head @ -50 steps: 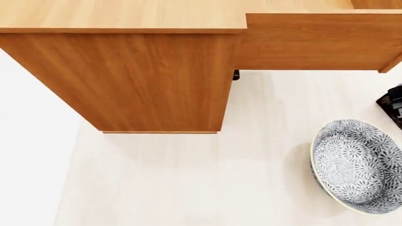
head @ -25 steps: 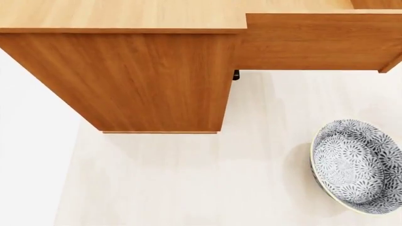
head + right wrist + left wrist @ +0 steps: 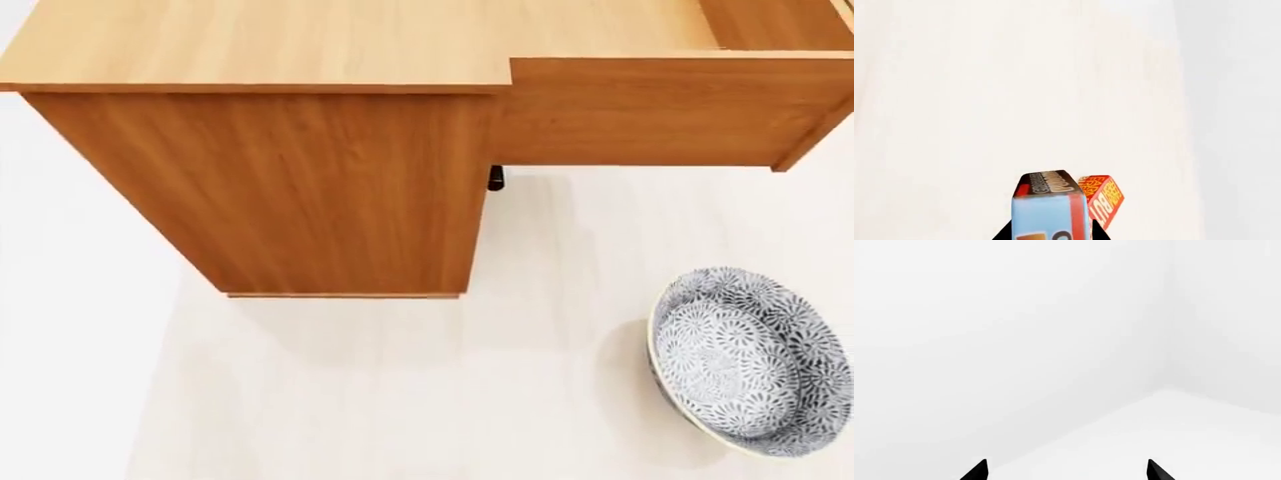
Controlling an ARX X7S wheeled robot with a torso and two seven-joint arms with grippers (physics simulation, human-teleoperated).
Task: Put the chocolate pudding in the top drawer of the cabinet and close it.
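The honey-brown cabinet (image 3: 307, 180) fills the upper left of the head view. Its top drawer (image 3: 641, 110) stands pulled out to the right, with part of its inside showing at the top right corner. Neither gripper shows in the head view. In the right wrist view my right gripper (image 3: 1051, 232) is shut on the chocolate pudding (image 3: 1051, 210), a small carton with a dark "PUDDING" end and a blue face, held above a pale surface. My left gripper (image 3: 1066, 471) is open and empty, with only white around it.
A blue-patterned bowl (image 3: 747, 360) sits on the pale surface at the lower right of the head view. A red-orange BUTTER box (image 3: 1104, 197) lies on the surface just behind the held carton. A small dark part (image 3: 497, 178) shows under the open drawer.
A dark gripper part at the right edge one second ago has left the head view. The head view has shifted, so the cabinet and bowl now sit lower in the picture.
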